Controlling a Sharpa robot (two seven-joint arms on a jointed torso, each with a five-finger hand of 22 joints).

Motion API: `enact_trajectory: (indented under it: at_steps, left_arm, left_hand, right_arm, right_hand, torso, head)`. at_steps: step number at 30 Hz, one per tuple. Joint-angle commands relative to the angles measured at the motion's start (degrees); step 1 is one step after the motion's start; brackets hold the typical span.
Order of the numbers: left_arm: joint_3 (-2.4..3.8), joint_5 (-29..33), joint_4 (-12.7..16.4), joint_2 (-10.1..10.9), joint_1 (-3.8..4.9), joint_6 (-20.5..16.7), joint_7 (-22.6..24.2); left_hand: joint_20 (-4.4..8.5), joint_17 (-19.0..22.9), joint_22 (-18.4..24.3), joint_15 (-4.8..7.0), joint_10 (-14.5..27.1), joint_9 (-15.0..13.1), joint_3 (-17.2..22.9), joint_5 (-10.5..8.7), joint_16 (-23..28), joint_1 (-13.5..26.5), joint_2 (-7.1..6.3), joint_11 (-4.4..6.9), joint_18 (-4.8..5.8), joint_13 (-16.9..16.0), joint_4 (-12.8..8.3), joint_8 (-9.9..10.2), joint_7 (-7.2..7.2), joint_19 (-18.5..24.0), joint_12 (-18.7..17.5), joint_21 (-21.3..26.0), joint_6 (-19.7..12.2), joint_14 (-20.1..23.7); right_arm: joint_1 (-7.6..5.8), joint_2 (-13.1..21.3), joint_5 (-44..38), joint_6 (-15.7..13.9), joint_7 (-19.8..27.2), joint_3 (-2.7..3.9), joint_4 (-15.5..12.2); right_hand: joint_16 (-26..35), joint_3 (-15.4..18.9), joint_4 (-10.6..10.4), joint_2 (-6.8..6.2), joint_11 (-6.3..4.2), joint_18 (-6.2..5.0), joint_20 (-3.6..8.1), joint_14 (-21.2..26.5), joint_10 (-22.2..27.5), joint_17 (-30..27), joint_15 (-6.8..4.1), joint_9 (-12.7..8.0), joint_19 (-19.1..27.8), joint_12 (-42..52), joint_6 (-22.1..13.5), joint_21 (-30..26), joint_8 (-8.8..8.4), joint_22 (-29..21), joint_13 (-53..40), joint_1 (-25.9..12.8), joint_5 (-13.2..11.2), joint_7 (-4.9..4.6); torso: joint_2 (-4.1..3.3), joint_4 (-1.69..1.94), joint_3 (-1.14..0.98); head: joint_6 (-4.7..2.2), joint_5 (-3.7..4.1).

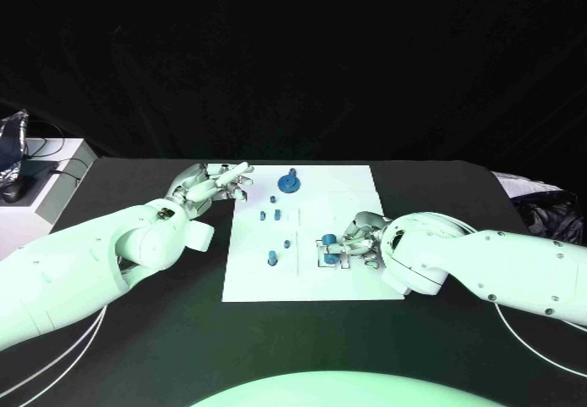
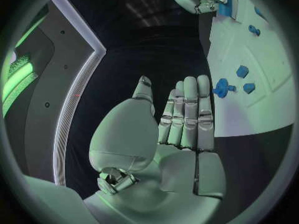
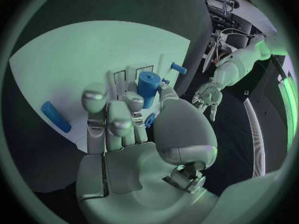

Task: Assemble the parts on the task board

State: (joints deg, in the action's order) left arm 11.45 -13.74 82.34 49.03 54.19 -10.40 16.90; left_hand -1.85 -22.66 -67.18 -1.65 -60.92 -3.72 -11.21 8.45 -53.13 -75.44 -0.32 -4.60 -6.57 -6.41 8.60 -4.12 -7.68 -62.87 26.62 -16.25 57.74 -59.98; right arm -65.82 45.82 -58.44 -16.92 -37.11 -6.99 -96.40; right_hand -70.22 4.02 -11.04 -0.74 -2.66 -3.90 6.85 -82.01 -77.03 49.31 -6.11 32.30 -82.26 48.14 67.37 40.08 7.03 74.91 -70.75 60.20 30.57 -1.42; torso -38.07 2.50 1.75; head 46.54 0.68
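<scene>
The white task board (image 1: 306,284) lies mid-table. My right hand (image 1: 352,246) rests over its right side, and thumb and fingers pinch an upright blue cylinder (image 1: 329,241) at a small outlined socket; in the right wrist view the cylinder (image 3: 148,87) stands between the fingertips of that hand (image 3: 121,122). A blue gear-like part (image 1: 290,182) sits at the board's far end, with small blue pegs (image 1: 271,257) on the left side. My left hand (image 1: 215,181) hovers by the board's far left edge, fingers straight (image 2: 187,114) and holding nothing.
A white cabinet with cables (image 1: 49,174) stands off the table's left side. A dark bag (image 1: 545,208) lies at the table's right edge. A long blue piece (image 3: 56,117) lies on the board near my right hand.
</scene>
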Motion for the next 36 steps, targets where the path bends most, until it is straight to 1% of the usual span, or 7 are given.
enact_trajectory:
  at_steps: [1, 10, 21, 22, 24, 26, 36]
  left_arm:
    - [0.05, 0.07, 0.19, -0.08, -0.03, 1.03, -0.03]
    - [0.05, 0.07, 0.23, 0.03, -0.03, 1.05, -0.22]
    - [0.05, 0.07, 0.26, 0.10, -0.03, 1.04, -0.41]
    - [0.05, 0.07, 0.26, 0.10, -0.03, 1.04, -0.43]
    - [0.05, 0.07, 0.26, 0.09, -0.03, 1.04, -0.45]
    - [0.05, 0.07, 0.26, 0.10, -0.03, 1.05, -0.48]
    - [0.05, 0.05, 0.20, 0.20, -0.03, 1.13, -0.80]
  left_hand:
    - [-0.03, 0.06, -0.06, -0.17, 0.36, -0.03, 0.02, -0.10, -0.31, 0.09, 0.40, -0.16, 0.89, 0.10, -0.20, 0.06, -0.24, -0.32, 0.18, 0.38, -0.09, -0.10]
    - [-0.03, 0.06, -0.06, -0.17, 0.36, -0.03, 0.02, -0.10, -0.31, 0.09, 0.40, -0.16, 0.89, 0.10, -0.20, 0.06, -0.24, -0.32, 0.18, 0.38, -0.09, -0.10]
    - [-0.03, 0.06, -0.06, -0.17, 0.36, -0.03, 0.02, -0.10, -0.31, 0.09, 0.40, -0.16, 0.89, 0.10, -0.20, 0.06, -0.24, -0.32, 0.18, 0.38, -0.09, -0.10]
    - [-0.03, 0.06, -0.06, -0.17, 0.36, -0.03, 0.02, -0.10, -0.31, 0.09, 0.40, -0.16, 0.89, 0.10, -0.20, 0.06, -0.24, -0.32, 0.18, 0.38, -0.09, -0.10]
    - [-0.06, 0.09, -0.13, -0.20, 0.42, -0.02, 0.08, -0.10, -0.30, 0.11, 0.31, -0.21, 0.87, 0.11, -0.10, 0.07, -0.32, -0.35, 0.20, 0.48, -0.19, -0.06]
    - [-0.06, 0.09, -0.13, -0.20, 0.42, -0.02, 0.08, -0.10, -0.30, 0.11, 0.31, -0.21, 0.87, 0.11, -0.10, 0.07, -0.32, -0.35, 0.20, 0.48, -0.19, -0.06]
    - [-0.08, 0.10, -0.18, -0.26, 0.54, -0.01, 0.13, -0.07, -0.32, 0.12, 0.20, -0.32, 0.83, 0.14, -0.03, 0.17, -0.54, -0.41, 0.18, 0.49, -0.72, -0.11]
  right_arm:
    - [0.16, -0.36, -1.23, 1.10, 0.22, -0.04, 0.26]
    - [0.46, -0.61, -1.96, 2.07, 0.14, -0.11, 0.83]
    - [0.69, -0.73, -2.35, 2.27, 0.47, -0.13, 0.99]
    - [0.73, -0.75, -2.49, 2.16, 0.52, -0.13, 1.02]
    - [0.79, -0.76, -2.71, 1.98, 0.59, -0.13, 1.08]
    - [0.85, -0.77, -2.89, 1.77, 0.68, -0.13, 1.11]
    - [0.99, -0.65, -3.69, 0.88, 1.27, -0.13, 0.85]
  right_hand:
    - [0.20, -9.73, 10.31, 1.05, -0.27, 0.59, 0.05, 0.05, 0.27, -0.01, -0.09, -0.05, 0.38, -0.41, 0.48, -0.24, 0.16, 4.65, 0.10, 0.56, -0.63, 0.00]
    - [0.30, -7.87, 9.36, 0.35, -0.14, 0.55, -0.02, 0.07, 0.38, -0.01, 0.01, -0.34, 0.42, -0.55, 0.59, -0.48, -0.01, 4.61, 0.21, -0.09, -3.47, -0.12]
    - [0.50, -7.84, 1.35, -5.59, 0.13, 0.41, -0.25, 0.08, 0.41, -0.03, 0.18, -0.70, 0.39, -0.58, 0.95, -0.86, -0.08, 4.58, 0.43, -1.66, -14.21, -0.35]
    - [0.49, -6.16, 1.11, -5.39, 0.11, 0.40, -0.23, 0.06, 0.39, 0.01, 0.21, -0.67, 0.42, -0.54, 0.89, -0.99, -0.08, 4.55, 0.43, -1.98, -12.43, -0.42]
    - [0.53, 1.24, 2.55, -2.08, 0.27, 0.39, -0.27, 0.03, 0.48, 0.06, 0.14, -0.59, 0.41, -0.59, 0.71, -1.04, -0.03, 4.55, 0.54, -1.57, -11.62, -0.33]
    - [0.59, 2.74, 2.29, -1.92, 0.18, 0.38, -0.28, 0.05, 0.47, 0.02, 0.22, -0.62, 0.37, -0.49, 0.66, -1.06, -0.04, 4.56, 0.53, -1.57, -13.16, -0.41]
    - [0.62, 0.87, -5.21, -6.27, 0.21, 0.37, -0.30, 0.04, 0.53, 0.10, 0.25, -0.73, 0.33, -0.46, 0.60, -0.97, -0.05, 4.60, 0.69, -2.06, -18.95, -0.46]
  torso:
    - [-0.02, 0.00, -0.02]
    - [-0.09, 0.04, -0.07]
    - [-0.05, -0.04, -0.09]
    - [-0.05, -0.04, -0.09]
    - [-0.04, -0.04, -0.06]
    - [-0.04, -0.03, -0.08]
    - [-0.06, 0.01, -0.06]
  head:
    - [0.03, -0.09]
    - [0.30, -0.30]
    - [0.53, -0.53]
    - [0.53, -0.53]
    - [0.54, -0.58]
    - [0.54, -0.61]
    - [0.73, -0.75]
